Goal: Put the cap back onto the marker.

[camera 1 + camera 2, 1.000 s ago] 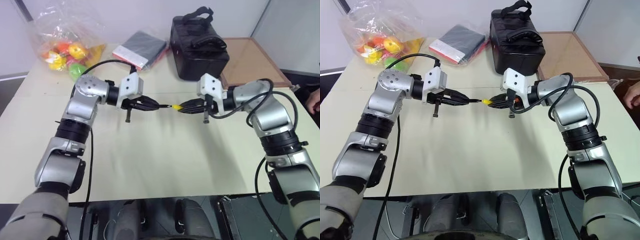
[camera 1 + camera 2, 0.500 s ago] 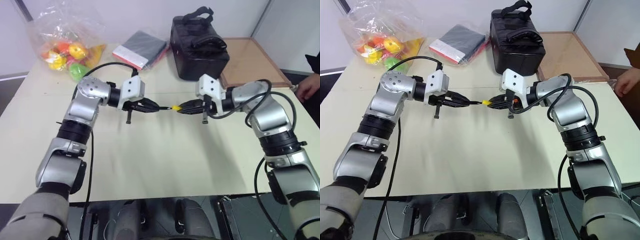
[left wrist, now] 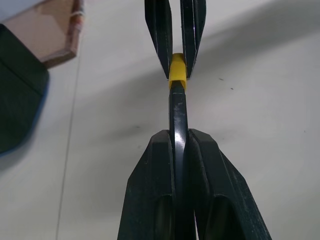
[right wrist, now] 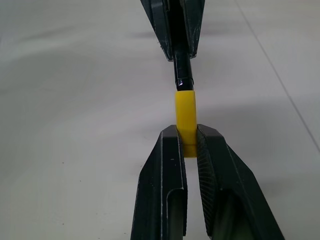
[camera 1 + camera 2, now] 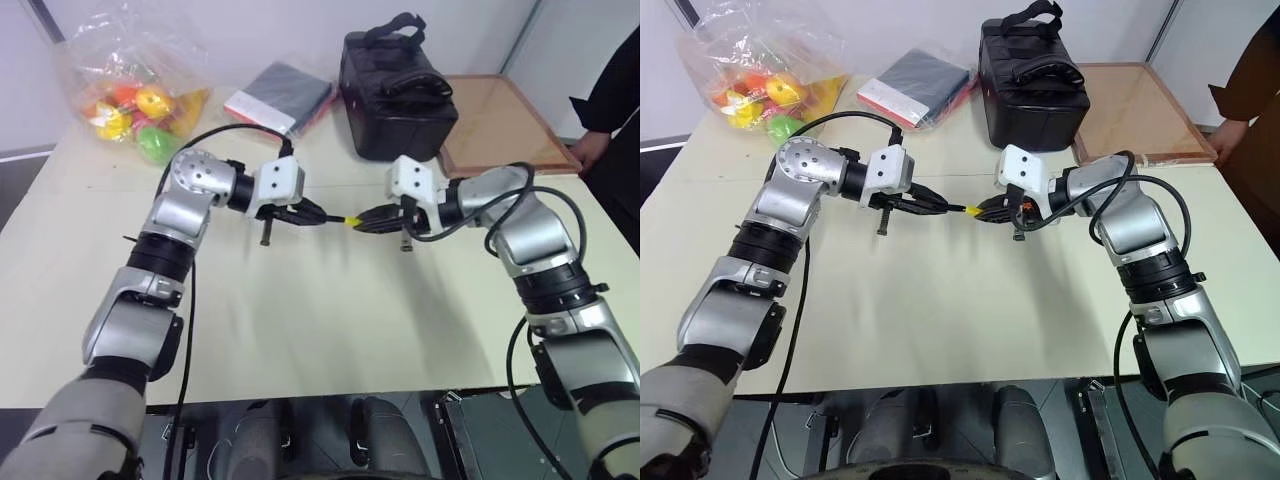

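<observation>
The left tool pinches the marker, its tip entering the cap pinched by the right tool, so the mating step seems underway and next needs a straight, aligned push together.

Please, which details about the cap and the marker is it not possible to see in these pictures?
- Marker rear part: hidden between the left gripper fingers, left wrist view.
- Cap base: covered by the right gripper fingers, right wrist view.
- Marker tip: cannot tell if fully seated; the cap covers it.
- In the head views, cap and marker are too small to judge the joint.
</observation>
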